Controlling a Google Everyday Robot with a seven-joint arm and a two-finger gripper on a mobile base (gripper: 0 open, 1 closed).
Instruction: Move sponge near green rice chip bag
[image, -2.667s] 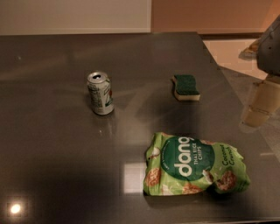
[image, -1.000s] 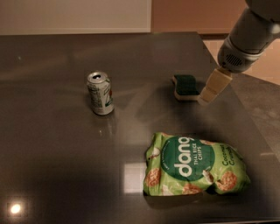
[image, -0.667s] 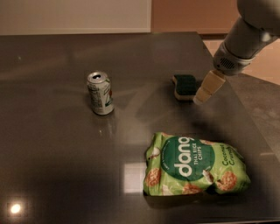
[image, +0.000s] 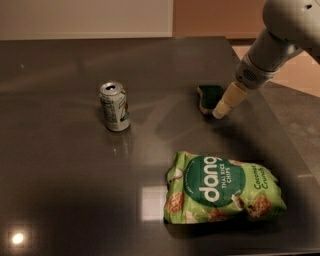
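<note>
The sponge (image: 208, 97), dark green on top with a pale cream base, lies on the dark grey table (image: 65, 190) right of centre. The green rice chip bag (image: 220, 189), light green with white "dang" lettering, lies flat nearer the front, below the sponge with a gap between them. My gripper (image: 221, 111) comes in from the upper right on a white arm. Its cream tip reaches down to the sponge's right front corner and overlaps part of the sponge.
A silver-green soda can (image: 114, 106) stands upright to the left of the sponge. The table's right edge (image: 260, 92) runs diagonally behind the arm, with a lighter floor beyond. A wall runs along the back.
The arm has swung in from the right edge of the view and come down to the left, onto the sponge's right front corner. Sponge, bag and can stay where they were.
</note>
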